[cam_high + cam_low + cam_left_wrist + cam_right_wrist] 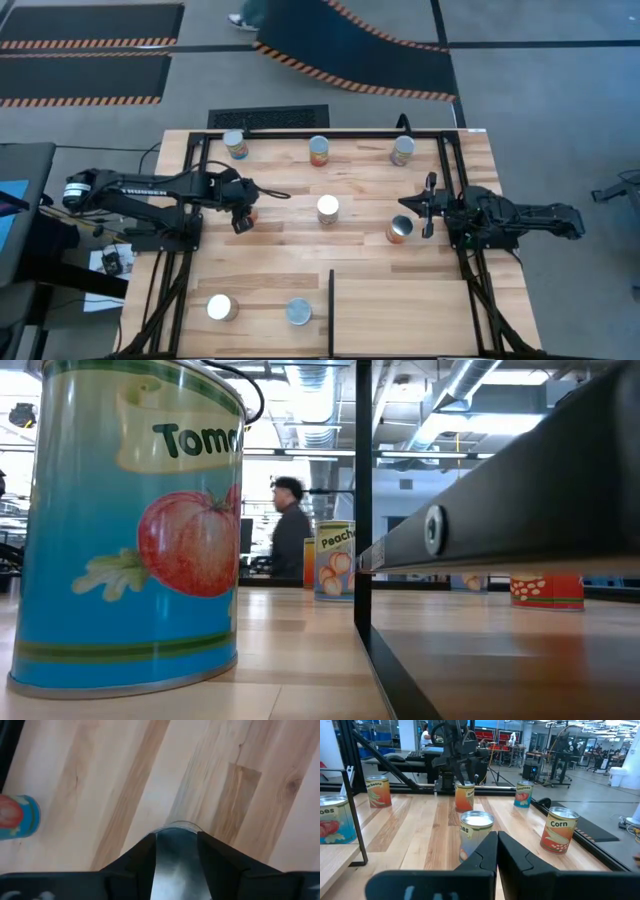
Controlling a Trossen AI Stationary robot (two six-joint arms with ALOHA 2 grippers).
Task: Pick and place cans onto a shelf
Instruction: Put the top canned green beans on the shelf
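Left wrist view | I'm watching left gripper (175, 851), part open at a can's rim — rigid, slick tin | right gripper (497, 851) waiting, pinched closed

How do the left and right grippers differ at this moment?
The left gripper is part open at a can's rim; the right gripper is shut with nothing between its fingers. The left gripper points down at the table; the right gripper points level across it, toward the middle can. Both are over the wood.
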